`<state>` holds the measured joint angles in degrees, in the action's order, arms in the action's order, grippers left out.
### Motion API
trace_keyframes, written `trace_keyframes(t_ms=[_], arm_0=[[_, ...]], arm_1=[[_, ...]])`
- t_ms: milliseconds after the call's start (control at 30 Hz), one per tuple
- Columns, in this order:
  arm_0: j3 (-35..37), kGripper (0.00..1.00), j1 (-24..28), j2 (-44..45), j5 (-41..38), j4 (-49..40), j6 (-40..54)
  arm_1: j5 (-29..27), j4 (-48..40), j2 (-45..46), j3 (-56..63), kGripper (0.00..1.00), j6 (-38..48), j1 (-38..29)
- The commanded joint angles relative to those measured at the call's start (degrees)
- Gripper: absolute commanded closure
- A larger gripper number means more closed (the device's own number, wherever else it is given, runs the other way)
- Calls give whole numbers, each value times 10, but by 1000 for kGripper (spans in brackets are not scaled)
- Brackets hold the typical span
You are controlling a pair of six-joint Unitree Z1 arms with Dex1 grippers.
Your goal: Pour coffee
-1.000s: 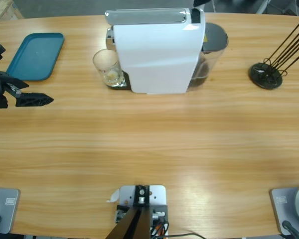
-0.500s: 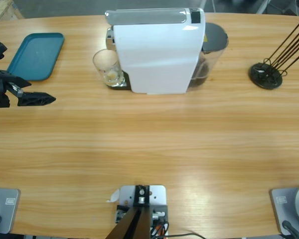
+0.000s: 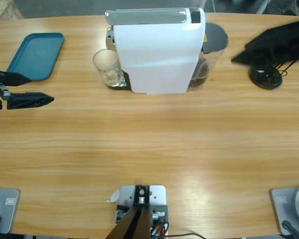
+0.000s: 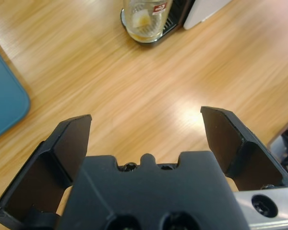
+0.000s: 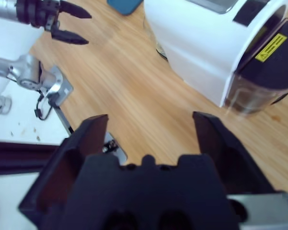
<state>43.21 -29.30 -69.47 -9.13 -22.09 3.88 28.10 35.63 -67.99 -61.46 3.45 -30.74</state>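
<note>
The left tool (image 3: 34, 89) was at the left edge of the desk (image 3: 149, 144), low over the wood, with its two black jaws spread wide and nothing between them. In the left wrist view the same tool (image 4: 146, 129) pointed across bare desk toward the clear glass (image 4: 145, 17), which stood well apart from it. The glass (image 3: 107, 67) stood on the small dark drip plate at the left side of the white coffee machine (image 3: 157, 50). At the bottom of the glass there was only a pale yellowish trace; I could not see a dark layer of coffee in it.

The right tool (image 3: 239, 58) came in from the upper right corner, above the black wire stand (image 3: 265, 75). In the right wrist view the right tool (image 5: 151, 129) was also spread, holding nothing, and it looked down at the machine (image 5: 206, 43) and its dark water tank (image 5: 261, 81).

A teal tray (image 3: 36, 56) lay near the left end of the desk, just behind the left tool and not touching it.
</note>
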Motion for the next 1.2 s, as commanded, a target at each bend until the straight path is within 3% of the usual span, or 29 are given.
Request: trace_keyframes(t_ms=[33, 600, 733, 900, 1033, 1200], arm_0=[[18, 4, -15, 35, -30, -50, 5], [-16, 1, -28, 47, -72, -55, 11], [-9, 0, -28, 51, -62, -51, 12], [-7, 0, -28, 46, -1, -50, 24], [-23, 0, -30, 82, -20, -50, 27], [-11, 4, -30, 126, -20, -105, 37]], arm_1=[[40, -56, 91, 130, 0, -30, -5], [-13, -79, 159, 195, 0, -59, -5], [-30, -142, 163, 215, 0, -53, -5], [-47, -151, 128, 223, 0, -30, -6], [-50, -185, 115, 247, 1, -98, -9], [-60, -210, 107, 250, 4, -117, -9]])
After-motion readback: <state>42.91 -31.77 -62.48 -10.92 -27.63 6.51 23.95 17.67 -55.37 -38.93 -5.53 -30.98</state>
